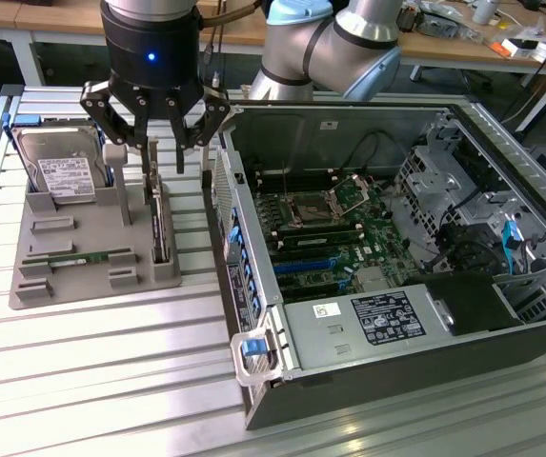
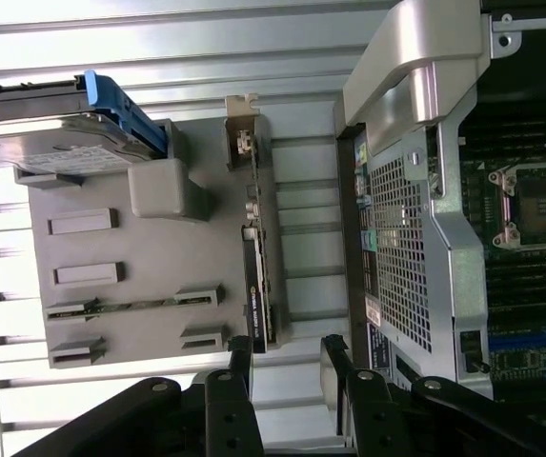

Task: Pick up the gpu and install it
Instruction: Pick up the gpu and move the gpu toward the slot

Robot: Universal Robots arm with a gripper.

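Hand, partly open, hovers just above the gpu, which stands on edge in its grey holder beside the open computer case, so it is neither picked up nor installed.

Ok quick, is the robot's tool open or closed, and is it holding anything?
Tool: open, holding nothing, above the thin dark card with silvery metal bracket.

The arm holds its hand pointing straight down, jaws partly open.
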